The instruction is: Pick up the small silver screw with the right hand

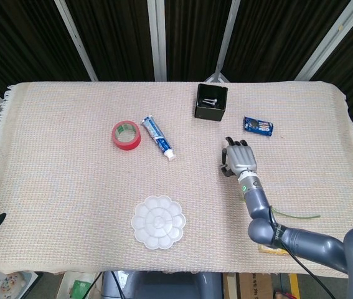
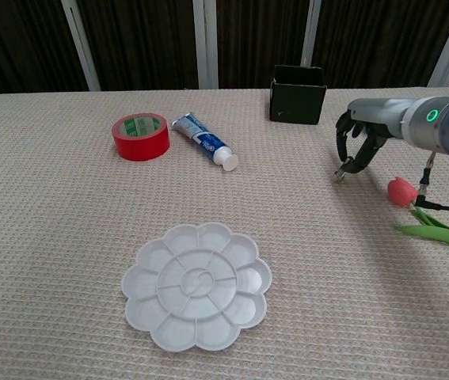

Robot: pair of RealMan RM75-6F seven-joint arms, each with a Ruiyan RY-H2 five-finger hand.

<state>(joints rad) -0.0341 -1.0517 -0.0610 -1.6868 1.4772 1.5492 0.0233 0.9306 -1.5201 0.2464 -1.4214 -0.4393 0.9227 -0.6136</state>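
While the right hand (image 1: pixel 240 159) hovers above the woven cloth of the desk (image 1: pixel 70 187), fingers curled downward and holding a small silver screw (image 1: pixel 210 101), other small hardware lies inside the open black box (image 1: pixel 211 103) near the far edge, well apart from the hand. Two pale metal pieces seem to lie in there, though the head view is too coarse to tell them apart. The box keeps small hardware from rolling, so the hand will likely have to lower the screw in from above. The pink tulip (image 2: pixel 401 191) lies just beside the hand toward the right edge. The toothpaste tube (image 1: pixel 158 137) and blue packet (image 1: pixel 258 126) bear print too small to read.
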